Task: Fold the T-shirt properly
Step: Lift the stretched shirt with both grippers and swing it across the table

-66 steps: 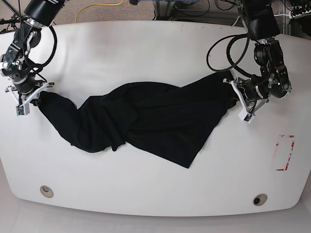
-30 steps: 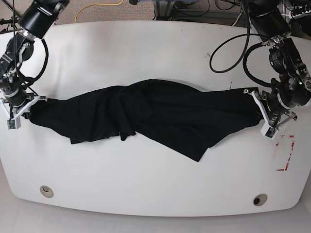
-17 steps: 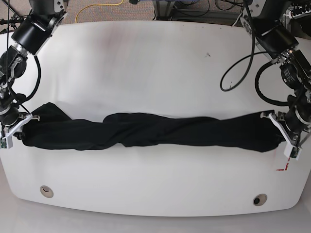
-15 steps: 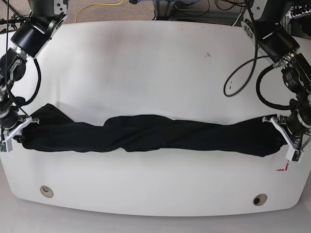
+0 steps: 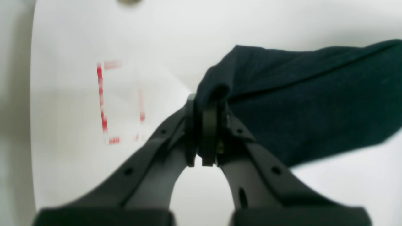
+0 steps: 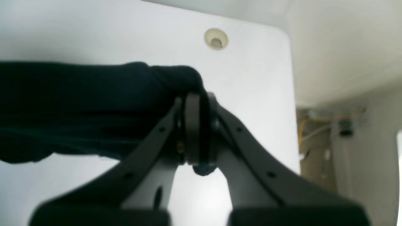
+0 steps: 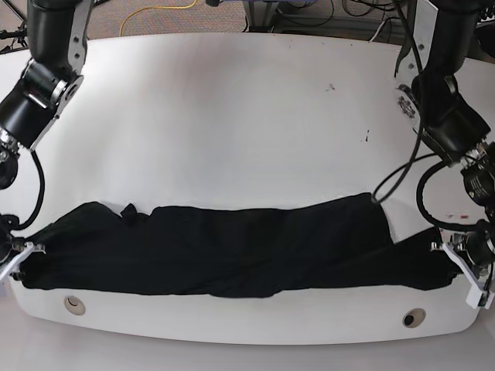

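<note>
No brand, label or readable writing is being shown anywhere; the only marking is a red dashed rectangle (image 5: 121, 102) printed on the white table (image 7: 232, 116), lying just beyond the T-shirt's end on the left arm's side. The T-shirt (image 7: 224, 251) — plain black cloth — is being stretched into a long, wrinkled band along the table's near edge, and it is taken here as the landmark. At one end of it the left gripper (image 5: 205, 125) is being kept clenched on a bunched corner of the cloth, the jaws pressed together with fabric pinched between them. At the opposite end the right gripper (image 6: 196, 125) is likewise being held closed on a rolled fold of the cloth, right at the table's corner. Below the T-shirt, near the table's front rim, two round grommet holes are being seen: one (image 7: 74, 304) toward the right gripper's end, another (image 7: 413, 318) toward the left gripper's end. Above the T-shirt the table top is being left bare apart from a few small dark specks (image 7: 330, 86). Beyond the table's far edge a yellow cable (image 7: 158, 11) is lying on the floor. Black cables (image 7: 402, 174) are being looped down from the left arm close above the T-shirt's end — nothing is lying on the cloth itself.
</note>
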`<state>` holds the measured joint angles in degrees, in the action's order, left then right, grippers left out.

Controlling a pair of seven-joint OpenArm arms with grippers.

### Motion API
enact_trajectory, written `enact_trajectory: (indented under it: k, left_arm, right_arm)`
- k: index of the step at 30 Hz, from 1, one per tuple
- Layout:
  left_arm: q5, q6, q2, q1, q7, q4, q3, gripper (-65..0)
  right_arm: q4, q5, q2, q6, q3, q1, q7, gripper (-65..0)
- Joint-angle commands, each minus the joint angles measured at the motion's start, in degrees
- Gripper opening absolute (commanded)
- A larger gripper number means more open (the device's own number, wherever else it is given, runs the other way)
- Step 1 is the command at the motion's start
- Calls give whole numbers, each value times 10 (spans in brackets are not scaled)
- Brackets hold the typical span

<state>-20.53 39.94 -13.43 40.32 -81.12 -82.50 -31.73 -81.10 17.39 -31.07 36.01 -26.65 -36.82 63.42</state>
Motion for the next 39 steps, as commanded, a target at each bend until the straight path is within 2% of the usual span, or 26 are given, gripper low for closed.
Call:
enact_trajectory:
  k: [1, 7, 10, 14, 21, 27, 31, 39]
  left_arm:
    - [9, 1, -28, 62, 11, 30, -1, -650]
    - [6, 1, -40, 160, 11, 121, 0, -650]
    - [-10, 1, -58, 155, 11, 143, 0, -650]
    - [-34, 1, -62, 153, 11, 143, -18, -650]
    - [-40, 1, -63, 149, 11, 94, -45, -650]
    - [-43, 1, -62, 134, 11, 38, -18, -650]
    - [-43, 1, -58, 95, 11, 3, 1, -650]
    - [-44, 1, -12, -33, 11, -26, 5, -650]
  right_arm:
    - [4, 0, -22, -6, 9, -52, -19, -650]
    - [17, 2, -26, -6, 34, -114, -17, -650]
    - [17, 4, -26, -6, 55, -147, -17, -650]
    - [18, 1, -25, -4, 75, -186, -17, -650]
    - [-25, 5, -25, -2, 75, -191, -4, -650]
    - [-61, 5, -22, -2, 72, -141, -4, -650]
    - [-94, 5, -16, -1, 39, -80, -4, -650]
    - [-165, 5, 27, -1, -17, 63, -4, -650]
